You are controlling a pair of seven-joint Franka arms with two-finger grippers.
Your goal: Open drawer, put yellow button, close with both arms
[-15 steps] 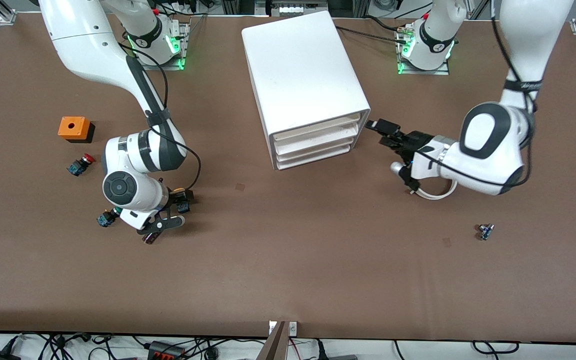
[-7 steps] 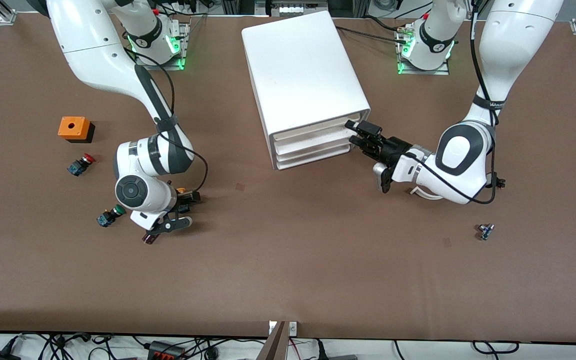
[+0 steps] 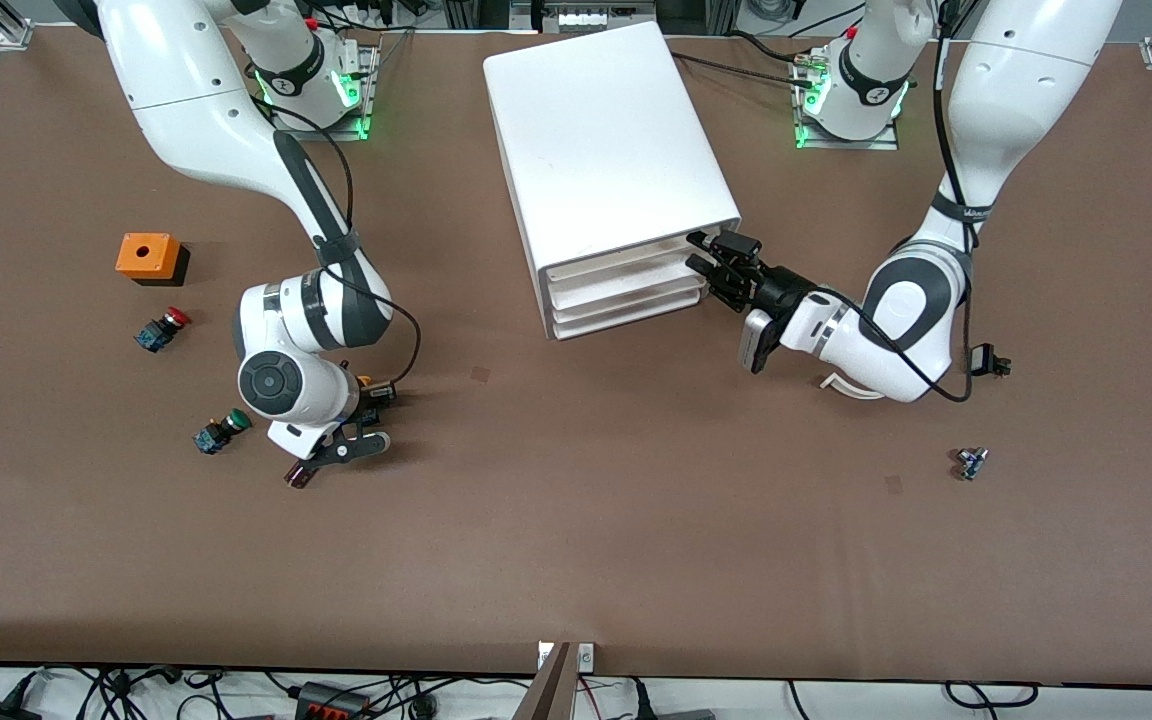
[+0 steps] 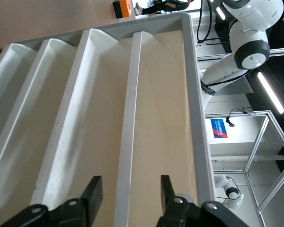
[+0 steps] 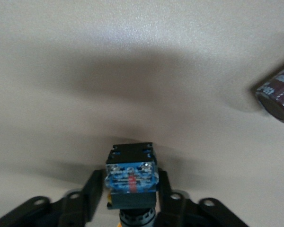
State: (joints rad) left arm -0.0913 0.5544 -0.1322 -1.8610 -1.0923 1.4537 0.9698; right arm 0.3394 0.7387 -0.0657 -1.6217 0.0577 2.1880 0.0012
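The white cabinet [image 3: 606,150] has several stacked drawers, all shut. My left gripper [image 3: 719,262] is open at the upper drawer [image 3: 626,268], at the front's end toward the left arm. In the left wrist view its fingers [image 4: 92,191] stand on either side of a drawer's front lip [image 4: 132,118], and the gripper [image 4: 129,194] holds nothing. My right gripper [image 3: 374,398] is closing on the yellow button [image 3: 366,383] just over the table. The right wrist view shows the button's black-and-blue body [image 5: 130,177] between that gripper's [image 5: 128,188] fingers; the cap is hidden.
A dark cylinder [image 3: 296,477] lies by the right gripper and shows in the right wrist view [image 5: 277,94]. A green button [image 3: 219,432], a red button [image 3: 161,328] and an orange box [image 3: 148,257] lie toward the right arm's end. A small part [image 3: 970,462] lies toward the left arm's end.
My left gripper has moved in from beside the cabinet to the drawer fronts. My right gripper has shifted a little toward the cabinet and come down around the button.
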